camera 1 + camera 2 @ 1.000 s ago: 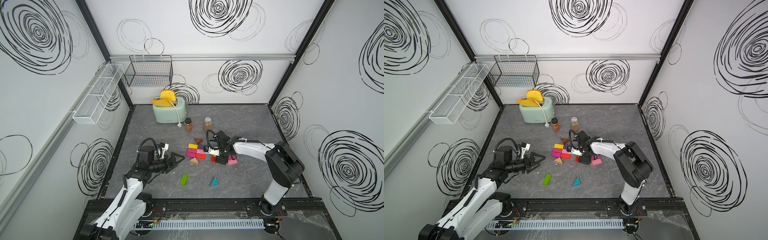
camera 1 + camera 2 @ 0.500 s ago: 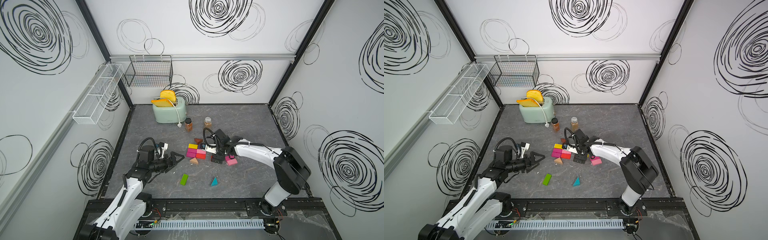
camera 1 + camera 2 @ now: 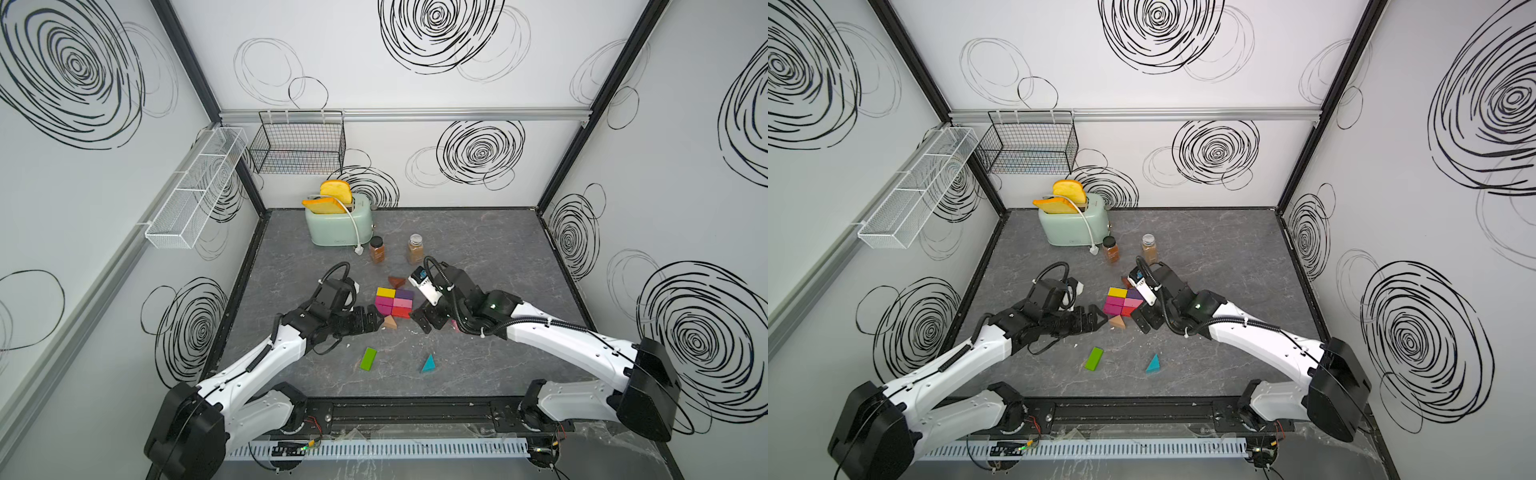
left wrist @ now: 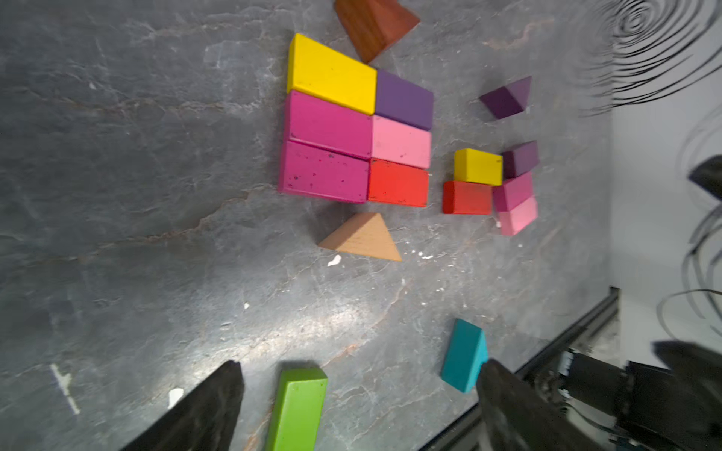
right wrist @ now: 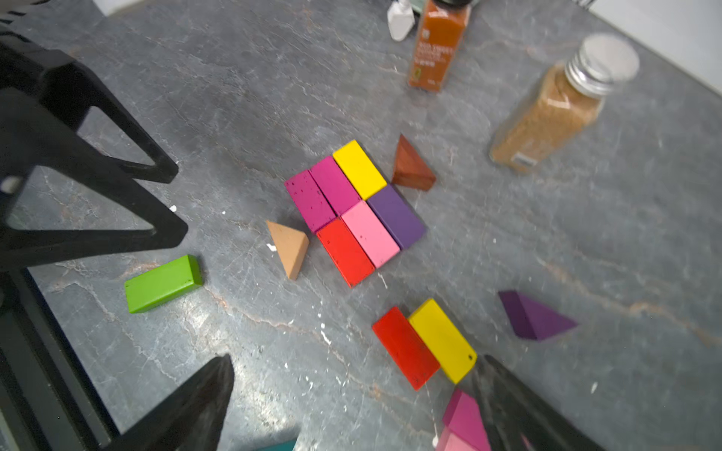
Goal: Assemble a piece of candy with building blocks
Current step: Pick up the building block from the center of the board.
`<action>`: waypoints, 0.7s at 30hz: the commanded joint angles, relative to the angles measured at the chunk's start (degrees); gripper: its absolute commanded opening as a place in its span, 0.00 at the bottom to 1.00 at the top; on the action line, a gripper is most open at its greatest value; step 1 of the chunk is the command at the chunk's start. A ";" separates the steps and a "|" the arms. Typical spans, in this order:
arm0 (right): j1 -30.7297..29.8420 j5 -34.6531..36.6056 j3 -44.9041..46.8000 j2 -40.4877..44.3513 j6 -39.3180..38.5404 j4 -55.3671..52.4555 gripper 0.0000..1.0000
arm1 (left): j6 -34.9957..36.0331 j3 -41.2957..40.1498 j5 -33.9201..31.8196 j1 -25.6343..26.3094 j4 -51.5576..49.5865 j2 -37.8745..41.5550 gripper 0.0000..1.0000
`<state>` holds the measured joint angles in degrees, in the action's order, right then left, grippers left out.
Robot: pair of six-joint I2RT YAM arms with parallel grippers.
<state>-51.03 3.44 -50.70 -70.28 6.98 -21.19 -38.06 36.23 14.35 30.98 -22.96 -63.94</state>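
Nearest the rail we note a green brick [image 3: 368, 359] and a teal wedge [image 3: 428, 363] lying loose on the bench [image 3: 478, 374], well apart from the build. Next in, the left hand [image 3: 371, 322] is held well above the bench, fingers wide with nothing between them, its tips higher than the tan wedge [image 3: 390, 322]. Opposite, the right hand [image 3: 428, 321] has spread from a narrower set to fully wide within the last second, and its wrist view shows nothing held. It sits over a second group: a red brick [image 5: 405, 347] and a yellow brick [image 5: 442, 339] side by side, magenta and pink pieces [image 5: 463, 421] just beside one finger [image 5: 515, 414], and a purple wedge [image 5: 535, 316] near. We judge a piece was just let go there, so this group is not yet joined to anything. Beyond, the slab [image 3: 394, 302] of six bricks lies flat and tight, likely the candy's body. The tan wedge lies near its near side and the brown wedge [image 3: 397, 281] just beside its far side, neither seated. Farthest stand two jars [image 3: 377, 249] and a toaster [image 3: 338, 220], uninvolved.
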 commanded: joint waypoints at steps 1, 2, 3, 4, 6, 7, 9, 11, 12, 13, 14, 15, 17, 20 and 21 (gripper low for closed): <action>1.20 -1.78 3.65 5.48 8.71 3.56 0.99 | 1.57 1.03 -10.15 5.04 -6.89 -3.70 0.98; 2.07 -2.86 4.21 6.32 8.51 3.25 0.99 | 1.06 1.37 -11.87 6.93 -7.58 -4.35 0.98; 2.77 -3.53 4.61 6.83 8.28 2.70 0.99 | 0.51 1.62 -13.51 8.45 -8.32 -4.98 0.98; 3.30 -3.92 5.01 7.31 8.09 2.50 0.99 | 0.16 1.70 -14.57 9.35 -8.79 -5.60 0.98; 4.33 -5.49 6.42 8.46 8.01 2.93 0.99 | -0.47 1.58 -16.29 11.47 -8.94 -7.11 0.99; 4.88 -6.37 7.14 8.81 8.20 3.38 0.99 | -0.77 1.55 -16.43 12.18 -8.86 -7.83 1.00; 6.03 -8.37 8.68 9.19 8.42 4.16 0.99 | -1.35 1.39 -17.34 13.90 -9.09 -9.45 0.97; 6.60 -9.11 10.10 9.50 8.40 4.91 0.99 | -1.73 1.65 -18.56 15.45 -10.01 -10.85 0.93; 6.85 -9.35 10.70 9.75 8.40 5.37 0.99 | -1.88 1.65 -19.25 16.08 -10.20 -11.34 0.92; 7.14 -9.59 11.37 10.18 8.40 5.82 0.99 | -2.01 1.65 -19.53 16.62 -10.22 -11.84 0.89; 7.51 -9.68 11.90 10.78 8.40 6.44 0.99 | -2.08 1.65 -19.58 17.08 -10.13 -12.35 0.86; 7.81 -9.69 12.17 11.17 8.20 6.66 0.99 | -2.18 1.61 -19.65 17.40 -10.09 -12.81 0.83; 9.12 -9.69 12.46 12.22 7.39 6.61 0.99 | -2.34 1.64 -19.71 18.28 -10.00 -13.74 0.72; 11.51 -9.94 12.47 13.69 5.84 6.08 0.99 | -2.63 2.00 -20.07 19.49 -10.39 -14.61 0.55; 12.46 -10.14 12.46 14.29 5.20 5.91 0.99 | -2.63 2.15 -20.11 19.75 -10.47 -14.83 0.51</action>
<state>-40.53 -5.91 -38.28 -58.00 13.63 -16.91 -39.88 36.58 -3.73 49.87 -32.10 -78.08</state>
